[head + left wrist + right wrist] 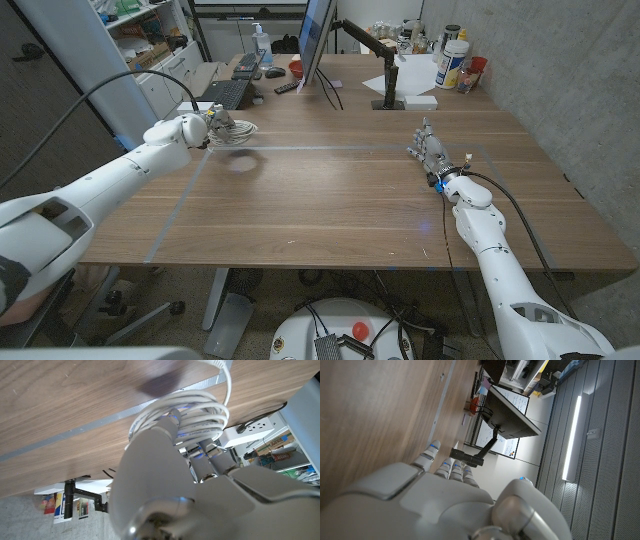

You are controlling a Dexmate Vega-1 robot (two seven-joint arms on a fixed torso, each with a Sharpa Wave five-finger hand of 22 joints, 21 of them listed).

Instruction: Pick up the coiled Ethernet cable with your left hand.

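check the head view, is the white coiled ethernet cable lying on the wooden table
No, the left hand holds the white coiled Ethernet cable above the wooden table, its shadow beneath.

The left robot hand is at the far left of the tabletop, above its surface, with the coiled Ethernet cable just to its right in its grasp. The right robot hand hovers above the tabletop's right side, well apart from the left one. At the far edge, a monitor stands in the middle, with a keyboard to its left and a monitor arm base to its right. Bottles stand in the far right corner.
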